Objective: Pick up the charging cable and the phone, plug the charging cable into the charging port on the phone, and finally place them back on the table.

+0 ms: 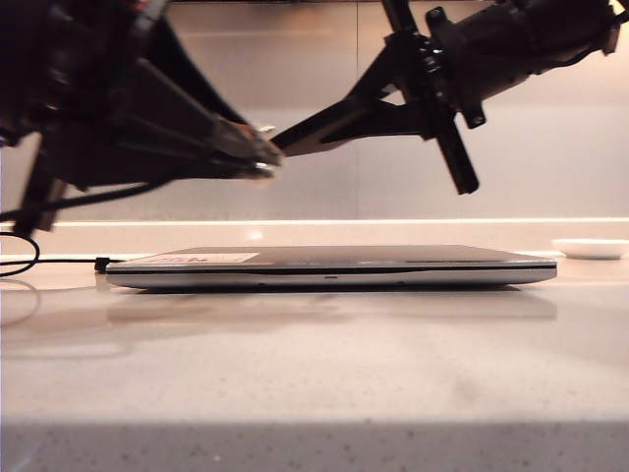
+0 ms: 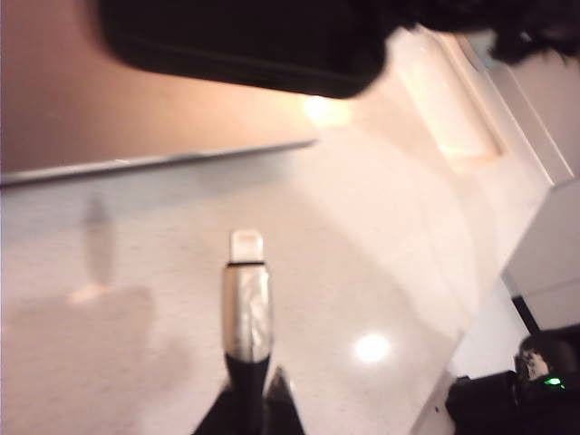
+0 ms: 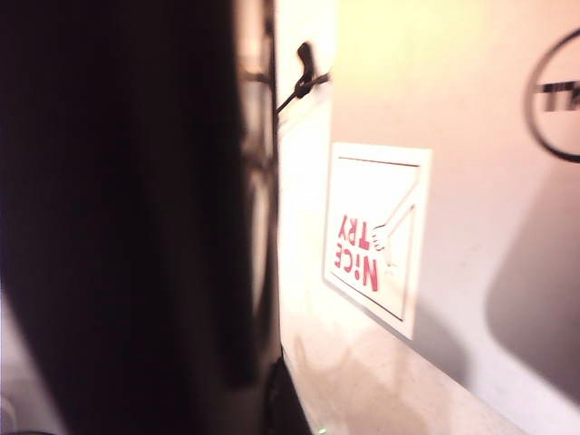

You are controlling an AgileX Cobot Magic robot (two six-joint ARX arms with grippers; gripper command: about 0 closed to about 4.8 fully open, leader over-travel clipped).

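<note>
The charging cable's silver plug sticks out from my left gripper, which is shut on its black sleeve. In the exterior view that left gripper hangs above the laptop's left end, and the black cable trails off to the left. My right gripper reaches in from the upper right, shut on the phone, a thin black slab seen edge-on. The phone fills the dark half of the right wrist view and hides the right gripper. The phone hangs just beyond the plug tip, with a gap between them.
A closed silver laptop lies across the pale stone table under both grippers, with a "NICE TRY" sticker on its lid. A second black cable with a small black plug lies by its left end. A white dish stands at the far right.
</note>
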